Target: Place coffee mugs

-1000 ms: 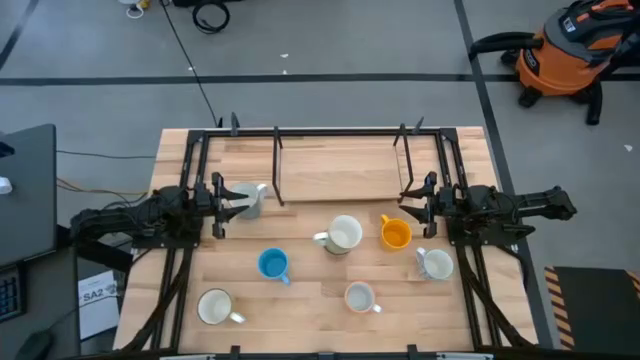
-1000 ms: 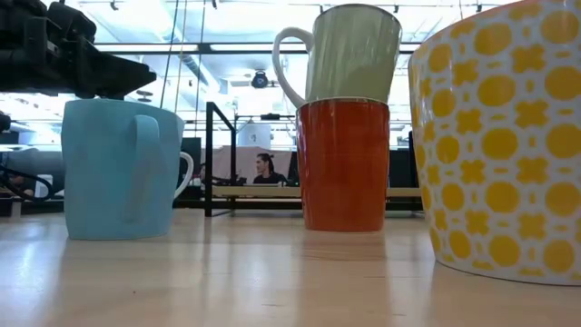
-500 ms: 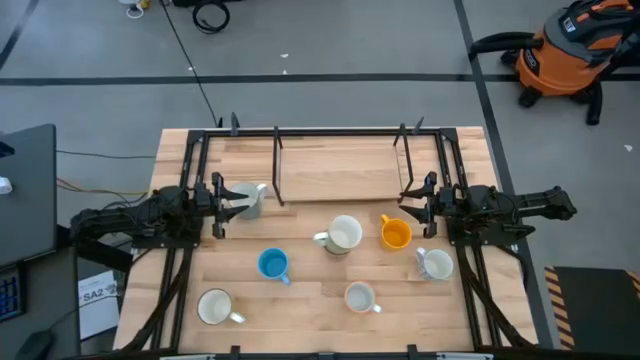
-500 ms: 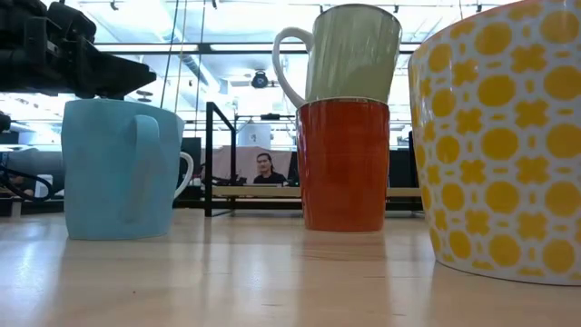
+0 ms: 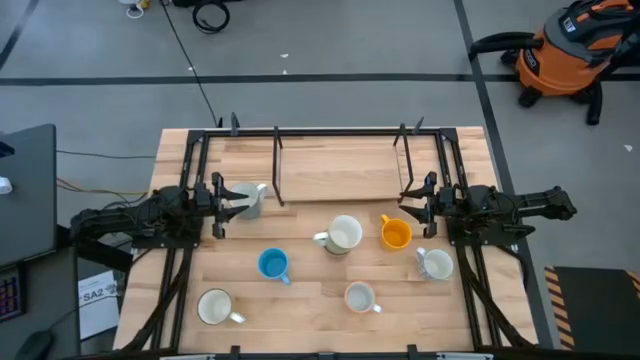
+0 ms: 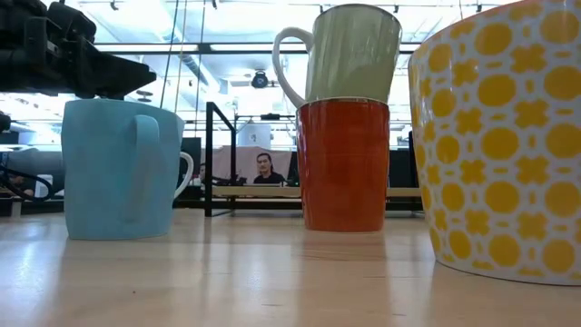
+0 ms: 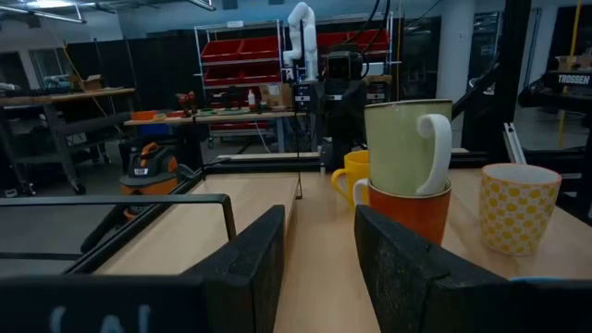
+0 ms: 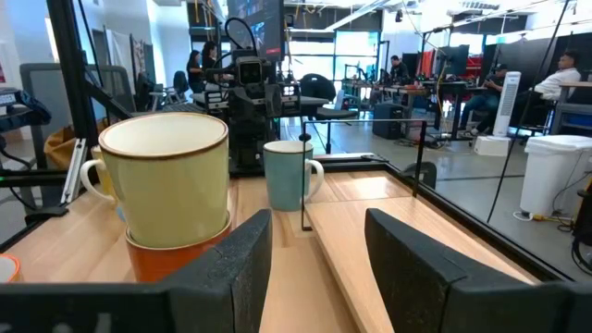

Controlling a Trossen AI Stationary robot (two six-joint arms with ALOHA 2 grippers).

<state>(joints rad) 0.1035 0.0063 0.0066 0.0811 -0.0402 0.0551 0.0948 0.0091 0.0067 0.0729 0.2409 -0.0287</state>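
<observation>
1. In the high view the left gripper [image 5: 219, 207] sits left of centre over the wooden table [image 5: 340, 170]; its fingers [image 7: 250, 264] are spread apart with nothing between them.
2. The right gripper [image 5: 420, 207] sits right of centre, mirroring it; its fingers [image 8: 412, 254] are likewise released and hold nothing.
3. A grey mug [image 5: 250, 199] stands just right of the left gripper, not clasped.
4. At the middle of the frame a cream mug [image 5: 343, 234] is stacked upright on a red-orange mug [image 6: 344, 164]; the low view shows one resting on the other.
5. An orange mug [image 5: 396, 234] stands just right of that stack, below the right gripper.
6. A blue mug [image 5: 272, 264] lies lower left of centre; a white mug [image 5: 214, 306] sits at lower left.
7. A yellow-patterned mug [image 5: 359, 297] sits at lower centre; another pale mug [image 5: 436, 264] lies at lower right, near the right arm.
8. A person [image 6: 264, 168] shows in the room beyond the table, at the low view's middle.
</observation>
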